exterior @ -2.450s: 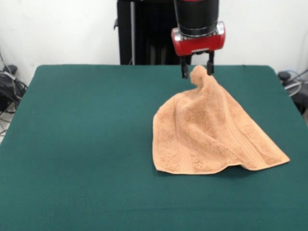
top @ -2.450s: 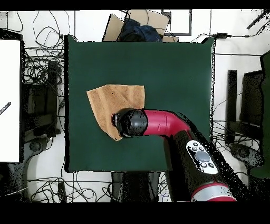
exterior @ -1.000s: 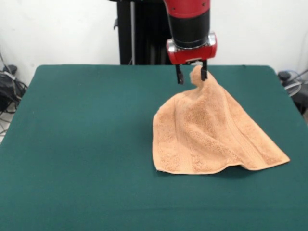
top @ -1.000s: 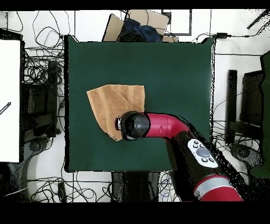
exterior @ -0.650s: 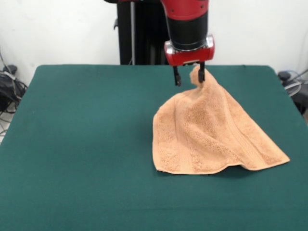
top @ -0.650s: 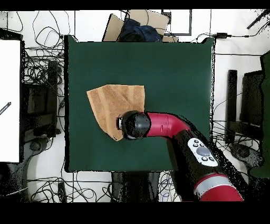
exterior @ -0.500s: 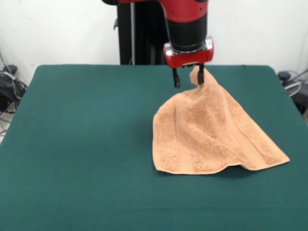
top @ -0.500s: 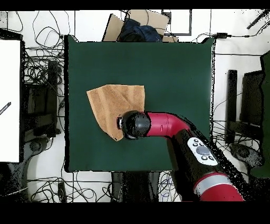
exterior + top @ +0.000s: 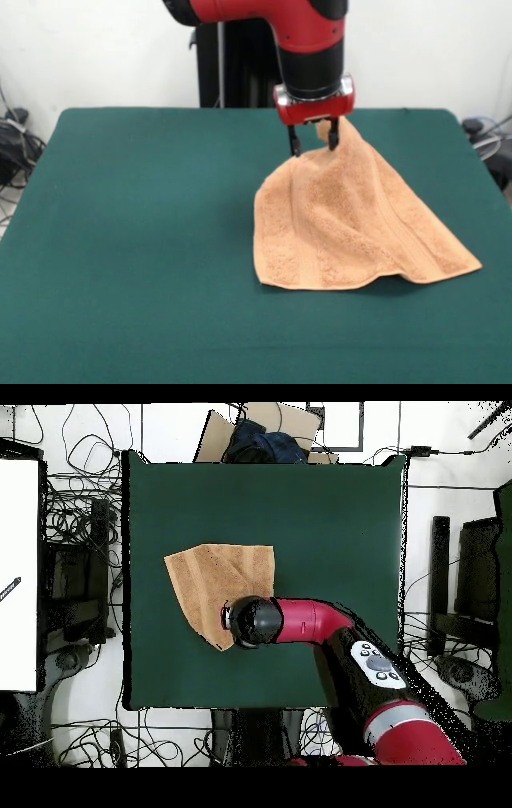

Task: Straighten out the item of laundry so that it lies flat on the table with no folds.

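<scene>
towel [image 9: 352, 224] peach-tan terry, not flat: one corner pulled up into a peak at 12 o'clock in the front view, rest draping down in a fan with soft ridges running from the peak toward the near hem. woven band visible along the right side. long axis from peak to the low corner at 4 o'clock. it sits right of centre on the green table [image 9: 136, 240] in the front view; overhead [image 9: 215, 579] it's at 9 o'clock. gripper [image 9: 313, 142] jaws spread, in front of and just left of the peak, not clamped.
</scene>
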{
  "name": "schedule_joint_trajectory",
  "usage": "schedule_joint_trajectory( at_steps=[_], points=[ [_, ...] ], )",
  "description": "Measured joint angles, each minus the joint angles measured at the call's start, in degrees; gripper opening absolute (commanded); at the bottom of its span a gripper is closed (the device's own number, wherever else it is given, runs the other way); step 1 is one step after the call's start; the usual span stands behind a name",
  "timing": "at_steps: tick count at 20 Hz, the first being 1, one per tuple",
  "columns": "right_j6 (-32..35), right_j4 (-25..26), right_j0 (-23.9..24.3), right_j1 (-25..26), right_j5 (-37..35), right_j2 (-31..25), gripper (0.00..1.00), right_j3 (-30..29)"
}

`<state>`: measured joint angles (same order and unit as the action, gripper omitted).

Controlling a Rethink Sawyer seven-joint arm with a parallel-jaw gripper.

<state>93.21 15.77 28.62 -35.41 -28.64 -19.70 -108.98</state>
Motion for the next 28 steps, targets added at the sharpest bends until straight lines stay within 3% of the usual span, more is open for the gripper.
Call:
schedule_joint_trajectory(
  at_steps=[15, 28],
  points=[
    [0.0, 0.18, -1.44, 1.33, 0.32, 3.4, 1.0, 0.65],
    [0.0, 2.27, -5.12, 3.25, 5.56, 6.7, 1.0, 2.72]
  ],
)
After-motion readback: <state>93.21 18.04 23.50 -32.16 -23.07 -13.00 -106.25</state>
